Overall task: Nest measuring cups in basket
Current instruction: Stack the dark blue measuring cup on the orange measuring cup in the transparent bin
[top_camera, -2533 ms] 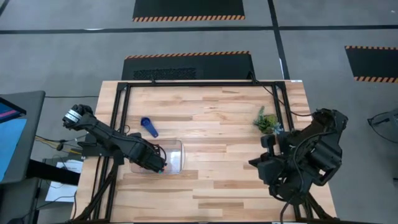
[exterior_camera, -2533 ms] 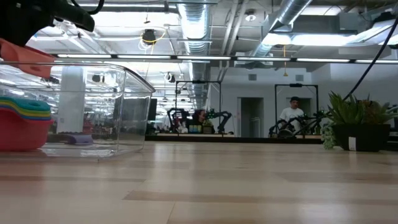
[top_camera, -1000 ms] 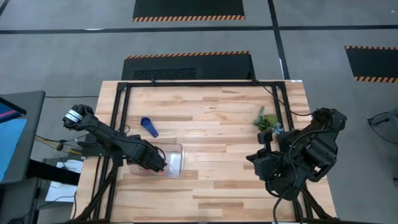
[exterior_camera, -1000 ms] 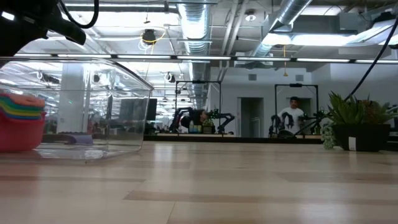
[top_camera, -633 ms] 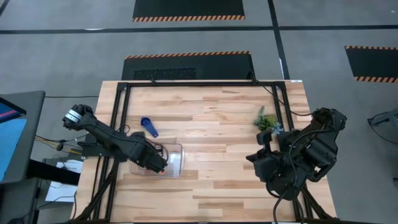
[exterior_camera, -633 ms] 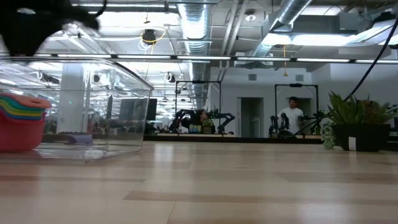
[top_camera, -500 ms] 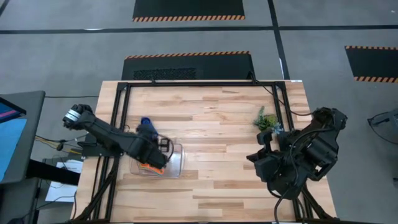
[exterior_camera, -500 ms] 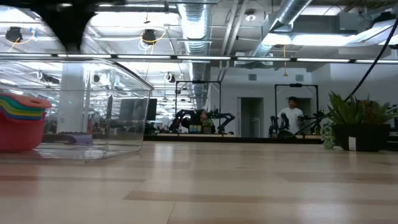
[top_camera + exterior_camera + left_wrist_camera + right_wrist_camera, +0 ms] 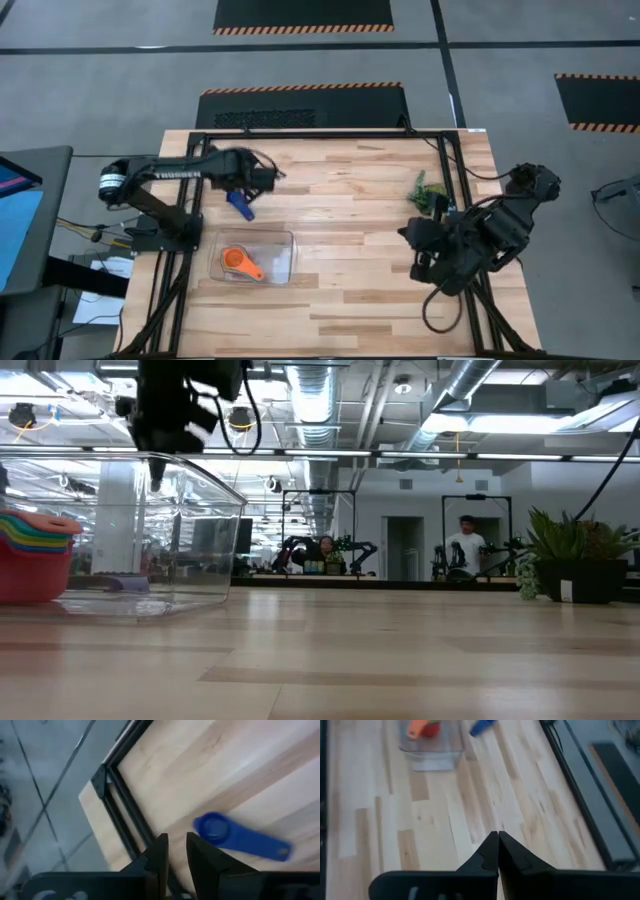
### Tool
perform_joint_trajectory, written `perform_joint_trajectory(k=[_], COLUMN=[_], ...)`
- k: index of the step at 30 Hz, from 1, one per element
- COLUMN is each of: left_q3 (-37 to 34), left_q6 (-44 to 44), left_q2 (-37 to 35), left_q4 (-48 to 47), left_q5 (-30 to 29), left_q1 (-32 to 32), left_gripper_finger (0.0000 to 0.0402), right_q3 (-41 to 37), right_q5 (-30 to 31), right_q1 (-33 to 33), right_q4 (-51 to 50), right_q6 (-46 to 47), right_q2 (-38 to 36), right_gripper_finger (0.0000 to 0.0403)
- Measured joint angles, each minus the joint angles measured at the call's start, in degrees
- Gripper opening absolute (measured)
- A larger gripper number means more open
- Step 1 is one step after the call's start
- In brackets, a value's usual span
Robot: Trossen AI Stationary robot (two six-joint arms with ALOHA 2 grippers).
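The left tool [image 9: 262,178] hangs well above the blue cup [image 9: 240,204], on the side away from the basket [image 9: 283,245]; its fingers [image 9: 159,854] stand a little apart with nothing between them. In the left wrist view the blue cup [image 9: 235,836] lies flat on the table [image 9: 350,210], bowl toward the table's black frame, handle pointing away from it.

This cup looks light, stiff plastic, smooth enough to slip. I judge the flat handle the best place to pinch, since the bowl's round wall would tend to squirt out of a narrow grip. A light thing like this may skate on the wood if nudged first.

The basket lies just beside the blue cup, nearer the table's front edge. In it sits the nested stack [image 9: 38,555], red outermost and orange [image 9: 237,262] uppermost. The basket's clear low wall must be cleared on the way in, and it is thin enough to shift if bumped.

A small plant [image 9: 427,190] stands well apart from the basket, across the table. Near the plant waits the right tool [image 9: 418,250], closed and empty. Nothing lies between the blue cup and the basket.
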Motion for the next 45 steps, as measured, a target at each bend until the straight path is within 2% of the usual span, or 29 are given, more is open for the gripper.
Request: perform_joint_trajectory(k=[3,5,9,12,19,26,30,35,45], left_q3=[-2.34,-4.50,-10.90,-16.18,-19.02,-22.69,-24.12,-25.88,-29.35], left_q6=[11.85,16.14,21.88,24.36,28.80,36.13,38.81,43.83,47.22], left_q2=[-1.64,-2.64,-3.16,-3.16,-3.16,-3.16,-3.16,-3.14,-3.14], left_q4=[3.90,9.08,21.44,26.24,25.87,33.71,34.56,34.75,41.97], left_q5=[1.83,5.19,17.42,22.82,23.13,20.50,20.05,22.68,19.74], left_q1=[6.47,10.51,17.64,20.29,21.90,22.43,23.18,23.36,23.64], left_gripper_finger=[0.0058,0.0058,0.0058,0.0058,0.0058,0.0058,0.0058,0.0058,0.0058], right_q3=[-3.74,-5.82,-8.53,-9.01,-8.92,-8.92,-8.92,-8.92,-8.92], right_q5=[0.35,0.45,0.67,0.78,1.26,1.26,1.22,1.22,1.20], right_q1=[-1.22,-2.47,-6.24,-9.63,-15.69,-19.26,-19.93,-20.31,-20.27], right_q4=[-0.07,-0.01,-0.21,0.20,0.20,0.28,0.61,0.52,0.55], right_q6=[4.04,4.95,5.14,5.11,4.15,1.59,1.59,1.59,1.64], right_q2=[-0.36,-0.38,-0.04,0.36,-0.22,-0.30,-0.30,-0.30,-0.30], right_gripper_finger=[0.0023,0.0023,0.0020,0.0018,0.0024,0.0020,0.0019,0.0024,0.0026])
